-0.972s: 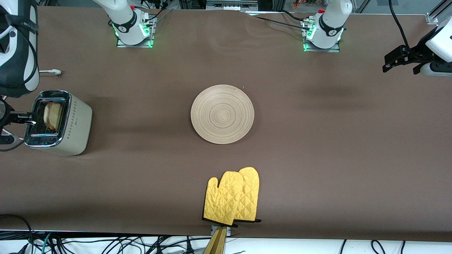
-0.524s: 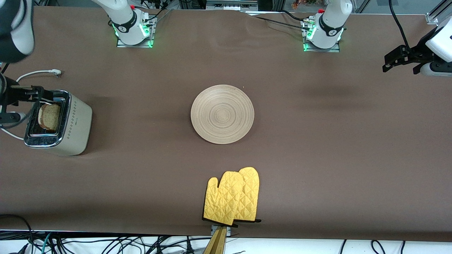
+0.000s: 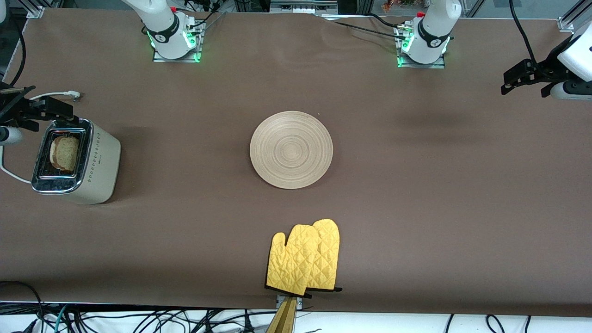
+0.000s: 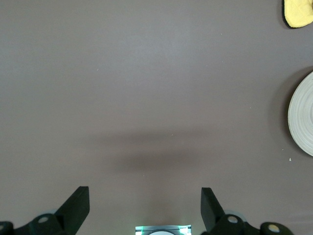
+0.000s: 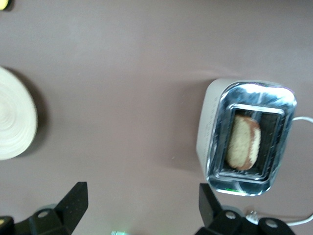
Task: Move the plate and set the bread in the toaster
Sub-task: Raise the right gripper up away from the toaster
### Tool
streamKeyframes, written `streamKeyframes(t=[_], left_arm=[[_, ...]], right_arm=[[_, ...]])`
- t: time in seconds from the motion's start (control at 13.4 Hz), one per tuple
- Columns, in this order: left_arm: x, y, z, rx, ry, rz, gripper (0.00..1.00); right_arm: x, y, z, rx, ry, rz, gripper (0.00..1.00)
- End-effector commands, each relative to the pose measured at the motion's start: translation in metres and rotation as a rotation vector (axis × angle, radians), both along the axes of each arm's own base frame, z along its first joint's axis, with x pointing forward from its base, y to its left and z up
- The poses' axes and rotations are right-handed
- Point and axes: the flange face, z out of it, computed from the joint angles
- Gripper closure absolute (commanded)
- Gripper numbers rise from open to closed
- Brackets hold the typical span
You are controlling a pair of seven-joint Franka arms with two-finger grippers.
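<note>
The cream-beige toaster (image 3: 76, 159) stands at the right arm's end of the table. The bread (image 3: 64, 153) sits upright in its slot, also seen in the right wrist view (image 5: 243, 143) inside the chrome top of the toaster (image 5: 215, 122). My right gripper (image 3: 41, 110) is open and empty, up in the air beside the toaster's end that faces the robots' bases; its jaws (image 5: 141, 193) stand wide apart. The wooden plate (image 3: 291, 149) lies bare at the table's middle. My left gripper (image 3: 518, 78) waits open over the left arm's end of the table (image 4: 145, 193).
Two yellow oven mitts (image 3: 305, 256) lie near the table's front edge, nearer to the camera than the plate. The toaster's white cord and plug (image 3: 69, 95) lie beside the toaster. The plate's edge (image 4: 303, 120) and a mitt tip (image 4: 297, 12) show in the left wrist view.
My right gripper has let go of the bread, which now rests in the toaster slot, and has drawn up and away from the toaster. The left arm has not moved.
</note>
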Motion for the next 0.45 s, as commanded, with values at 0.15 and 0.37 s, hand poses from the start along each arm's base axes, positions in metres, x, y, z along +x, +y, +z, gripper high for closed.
streamKeyframes(t=[0.15, 0.37], left_arm=[[0.0003, -0.0024, 0.0074, -0.013, 0.003, 0.006, 0.00], [0.0003, -0.0024, 0.0074, -0.013, 0.003, 0.006, 0.00]], right_arm=[[-0.0412, 0.0111, -0.0120, -0.028, -0.087, -0.064, 0.00], [-0.0424, 0.0046, -0.0091, -0.017, -0.083, -0.108, 0.00]])
